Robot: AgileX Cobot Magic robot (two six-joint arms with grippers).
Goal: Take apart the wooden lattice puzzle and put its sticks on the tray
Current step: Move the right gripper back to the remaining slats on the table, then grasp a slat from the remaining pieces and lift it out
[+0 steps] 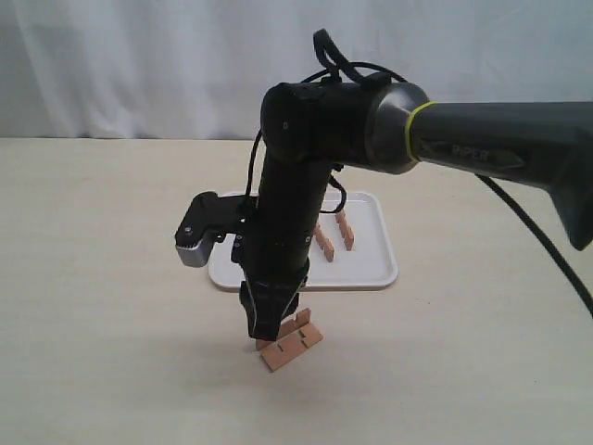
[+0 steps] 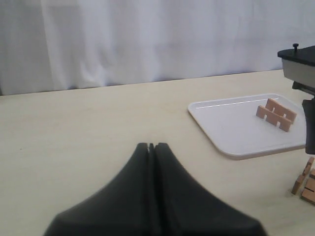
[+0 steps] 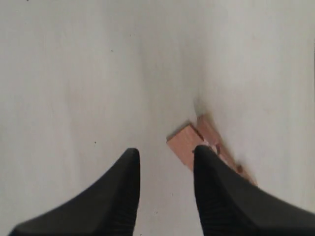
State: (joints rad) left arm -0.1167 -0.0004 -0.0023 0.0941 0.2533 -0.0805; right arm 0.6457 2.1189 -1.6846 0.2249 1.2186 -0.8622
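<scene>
What remains of the wooden lattice puzzle (image 1: 293,345) is two reddish-brown notched sticks joined on the table, in front of the tray. My right gripper (image 1: 263,336) points straight down from a little above them. In the right wrist view it (image 3: 165,155) is open, with only bare table between its fingers. The sticks (image 3: 186,143) lie just outside one finger, which hides part of them. The white tray (image 1: 375,271) holds two separate sticks (image 1: 334,236) standing on edge. My left gripper (image 2: 151,146) is shut and empty over bare table, well short of the tray (image 2: 231,130) and its sticks (image 2: 276,114).
The right arm's thick black forearm (image 1: 292,195) and its wrist camera (image 1: 196,236) hang over the tray's left part and hide it. A white curtain (image 1: 139,65) backs the table. The puzzle remains (image 2: 307,181) show at the edge of the left wrist view.
</scene>
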